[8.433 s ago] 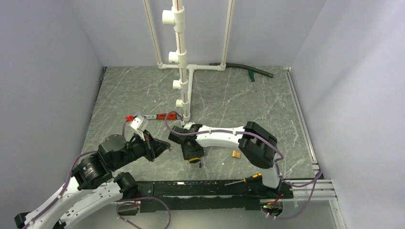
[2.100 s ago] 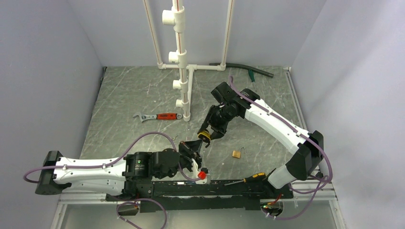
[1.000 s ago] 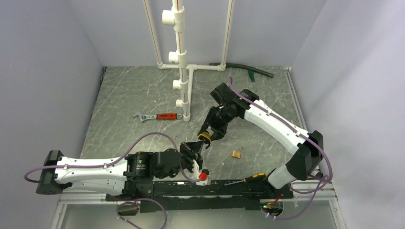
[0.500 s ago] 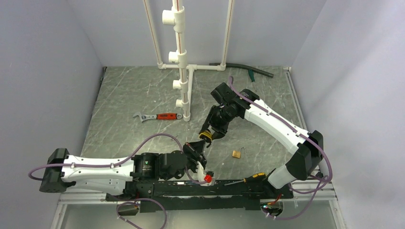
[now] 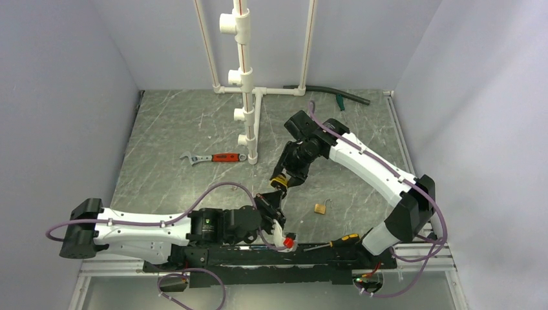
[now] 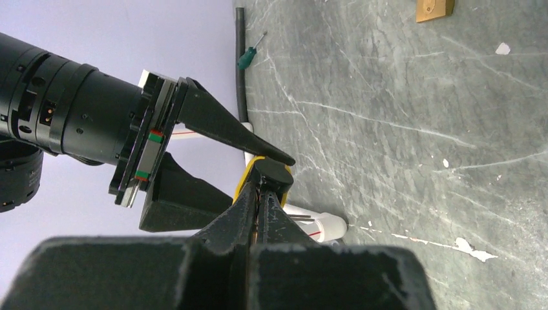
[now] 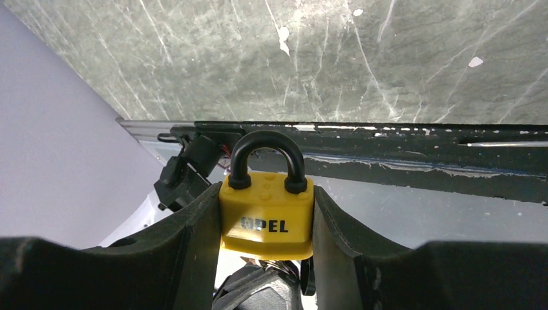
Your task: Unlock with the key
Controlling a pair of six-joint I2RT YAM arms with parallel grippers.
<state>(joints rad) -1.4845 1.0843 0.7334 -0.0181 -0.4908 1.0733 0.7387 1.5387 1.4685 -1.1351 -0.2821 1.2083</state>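
Right claw (image 5: pixel 279 183) grasps a yellow padlock (image 7: pixel 266 223) held above the grey surface (image 5: pixel 181 129), shackle closed. Left claw (image 6: pixel 260 194), clenched on the small key (image 7: pixel 274 267), presses it against the padlock's underside.

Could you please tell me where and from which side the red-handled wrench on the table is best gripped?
Probably the red handle of the wrench, near its middle, from straight above, closing across its narrow width. It lies flat, lengthwise left to right, so only its top is free, and the white pipe stand crowds the handle's right end.
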